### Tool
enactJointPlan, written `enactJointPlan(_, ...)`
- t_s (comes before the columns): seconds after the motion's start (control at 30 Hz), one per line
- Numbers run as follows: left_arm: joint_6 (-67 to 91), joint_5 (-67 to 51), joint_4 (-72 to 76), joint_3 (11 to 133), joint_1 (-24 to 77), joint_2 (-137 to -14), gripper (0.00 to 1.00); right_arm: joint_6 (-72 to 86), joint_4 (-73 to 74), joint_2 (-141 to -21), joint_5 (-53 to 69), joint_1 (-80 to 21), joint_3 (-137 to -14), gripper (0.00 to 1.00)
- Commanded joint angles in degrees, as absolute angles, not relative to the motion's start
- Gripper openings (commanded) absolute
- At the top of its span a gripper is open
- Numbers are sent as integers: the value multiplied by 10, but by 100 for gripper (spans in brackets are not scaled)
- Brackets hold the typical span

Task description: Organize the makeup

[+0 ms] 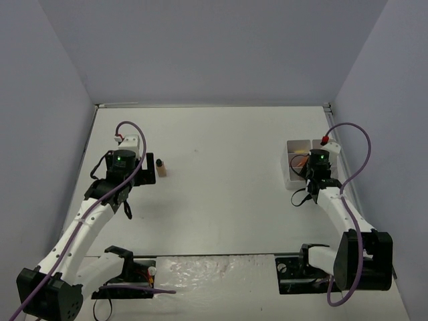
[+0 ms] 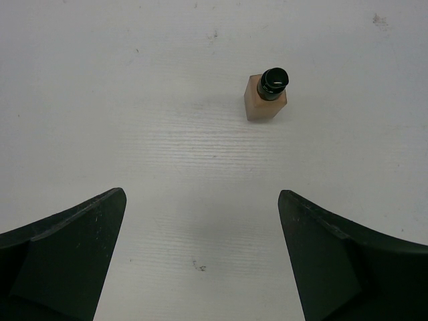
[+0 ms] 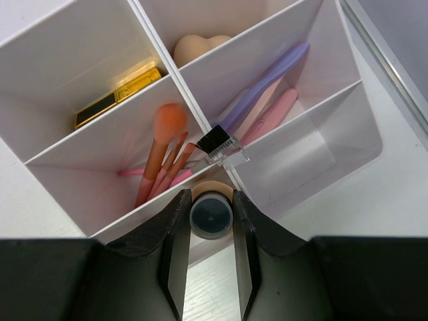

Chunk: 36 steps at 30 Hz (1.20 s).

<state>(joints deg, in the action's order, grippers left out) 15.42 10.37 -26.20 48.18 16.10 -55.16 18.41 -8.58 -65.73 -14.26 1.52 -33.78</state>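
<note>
**Makeup tray at the right wall, one bottle left on the table**

A white table [image 1: 221, 200] is enclosed by plain grey walls [image 1: 200, 47]. A white compartment tray [image 1: 289, 175] is set near the right wall. In its compartments are seen a gold-black lipstick tube [image 3: 119, 99], a peach sponge [image 3: 197, 47], a lilac stick [image 3: 264, 83] with a pink stick [image 3: 274, 114] beside it, and a cluster of orange-pink brushes [image 3: 164, 144]. A small black-bristled applicator with a clear handle [image 3: 221, 146] is laid across a divider where the compartments meet. The empty near-right compartment is left uncovered.

A tan bottle with a dark cap [image 2: 265, 98] is stood upright on the bare table, well apart from the tray, on the left side. Nothing is placed between it and the left gripper [image 2: 202, 195], whose fingers are spread wide and empty, with the bottle ahead of them and slightly to the right. The left arm is stretched forward from its base, its wrist tipped down toward the table.

The right arm is reached forward to the tray, its wrist held above the tray's near edge. A second tan bottle [image 3: 211, 215] is pinched between the fingers of the right gripper [image 3: 211, 200], cap toward the camera. Which compartment lies beneath it cannot be told.
</note>
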Motion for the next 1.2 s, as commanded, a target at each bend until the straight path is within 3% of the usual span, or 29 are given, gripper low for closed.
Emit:
enactJointPlan(0.0, 149, 112, -227, 495, 157, -547, 97, 185, -144, -680, -165, 17, -346, 0)
enactJointPlan(0.2, 147, 112, -226, 495, 157, -548, 97, 184, -147, -692, -169, 17, -343, 4)
enactJointPlan(0.4, 146, 112, -226, 496, 157, -548, 97, 184, -147, -689, -172, 18, -333, 30)
enactJointPlan(0.53, 145, 112, -227, 496, 157, -548, 97, 187, -145, -689, -177, 18, -328, 38)
enactJointPlan(1.0, 151, 107, -229, 496, 157, -557, 97, 184, -93, -625, -151, 15, -374, 52)
enactJointPlan(1.17, 170, 86, -233, 511, 157, -589, 97, 177, -33, -577, -96, 13, -439, 63)
